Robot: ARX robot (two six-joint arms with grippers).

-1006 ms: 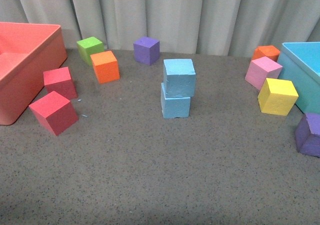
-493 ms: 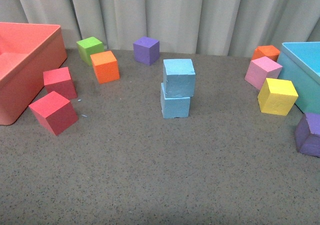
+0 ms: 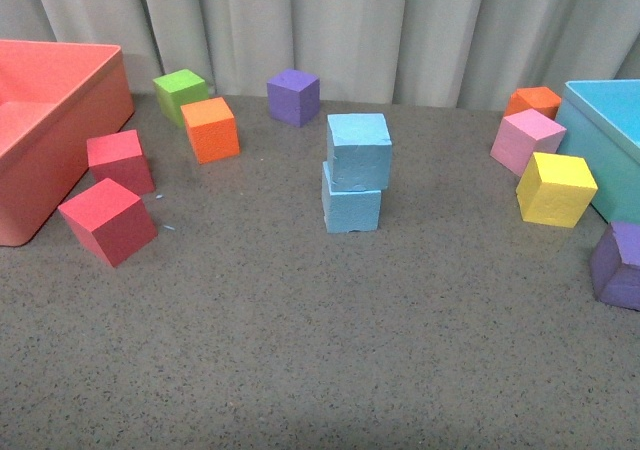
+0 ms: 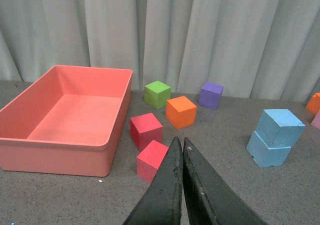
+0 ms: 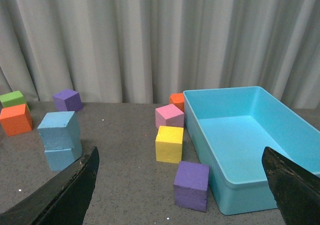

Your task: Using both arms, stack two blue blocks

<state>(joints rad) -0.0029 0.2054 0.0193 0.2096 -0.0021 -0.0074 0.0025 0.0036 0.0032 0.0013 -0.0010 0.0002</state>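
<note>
The left gripper (image 4: pixel 181 144) hangs above the table with its two black fingers pressed together, clenched on nothing, its tips pointing over the nearer red block (image 4: pixel 152 160). The right gripper (image 5: pixel 182 185) is spread wide and empty, one finger (image 5: pixel 62 192) at each lower corner of its wrist view, with a purple block and part of a cyan bin between them. Neither arm shows in the front view. The two blue blocks (image 3: pixel 355 173) stand stacked near the middle of the grey speckled table (image 3: pixel 320 340), clear of both grippers. They are light sky-blue matte foam; the upper block (image 3: pixel 359 151) sits turned a little on the lower block (image 3: pixel 351 209), so its corners overhang slightly, and a chipped, rough line shows on its front face. To the left lie two red blocks, an orange block (image 3: pixel 211 130) and a green block (image 3: pixel 180 96), beside a large pink-red bin (image 3: pixel 95 110). A purple block (image 3: pixel 293 97) sits behind the stack by the curtain (image 3: pixel 320 25). To the right are a pink block (image 3: pixel 527 142), a yellow block (image 3: pixel 555 190), another orange one, another purple one (image 3: pixel 618 266) and a cyan bin (image 3: pixel 590 135).
</note>
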